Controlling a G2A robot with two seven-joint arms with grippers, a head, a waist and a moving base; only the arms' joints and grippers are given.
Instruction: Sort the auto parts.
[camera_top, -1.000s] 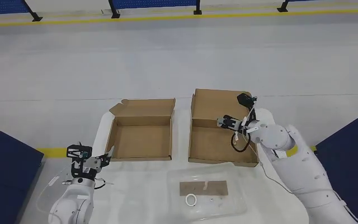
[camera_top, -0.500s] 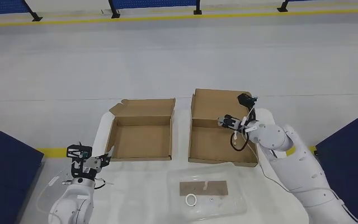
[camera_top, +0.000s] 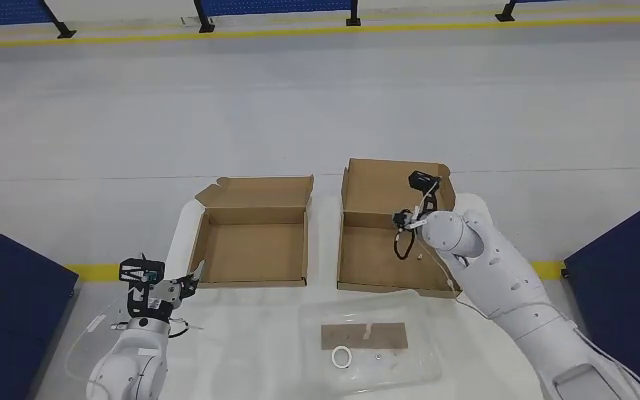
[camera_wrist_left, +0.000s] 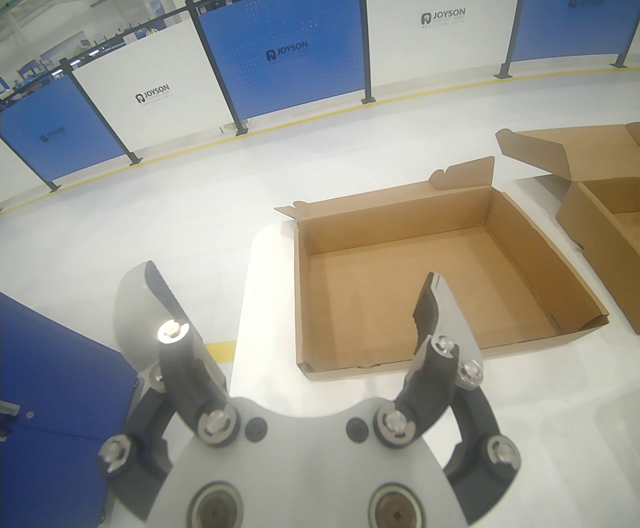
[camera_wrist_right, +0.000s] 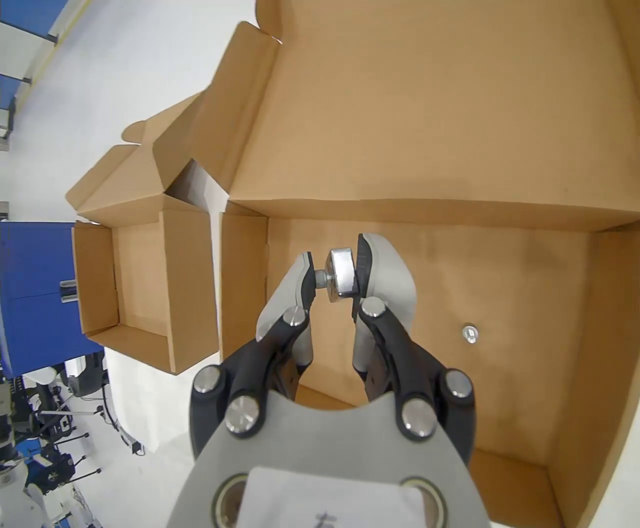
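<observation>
Right gripper (camera_wrist_right: 335, 274) clamps a silver metal bolt (camera_wrist_right: 343, 281) over the right-hand brown cardboard box (camera_wrist_right: 525, 270), apparently for dropping; left gripper (camera_wrist_left: 291, 278) idles, spread apart.

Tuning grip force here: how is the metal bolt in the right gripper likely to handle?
The bolt looks like solid shiny steel: probably stiff, heavy for its size. Pinched end to end in the right gripper, its smooth surface may slip. Its round head could roll in the box.
</observation>
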